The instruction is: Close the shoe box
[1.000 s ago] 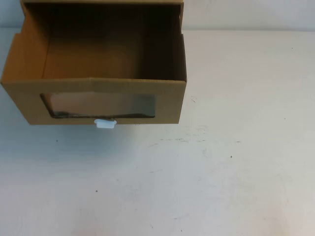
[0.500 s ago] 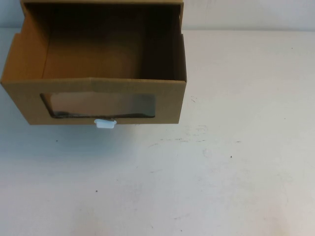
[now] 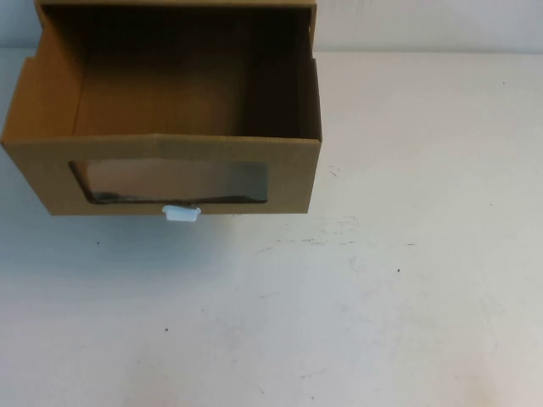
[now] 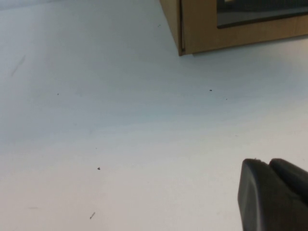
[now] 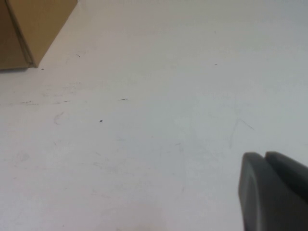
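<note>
My left gripper (image 4: pixel 276 195) and right gripper (image 5: pixel 276 192), pads together and empty, sit well short of the open shoe box (image 3: pixel 170 161). An off-centre push risks skewing the drawer.

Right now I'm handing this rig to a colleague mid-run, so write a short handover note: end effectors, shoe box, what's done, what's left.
Left end effector: out of the high view, parked low over bare table, short of the shoe box's front corner; touching nothing.
Right end effector: likewise out of the high view, over bare table off the box's other corner; touching nothing.
Shoe box: far left of the table, drawer pulled out toward the robot, interior open from above, white pull tab at the front's lower edge.
Done: nothing visible.
Left: push the drawer in until shut.
</note>
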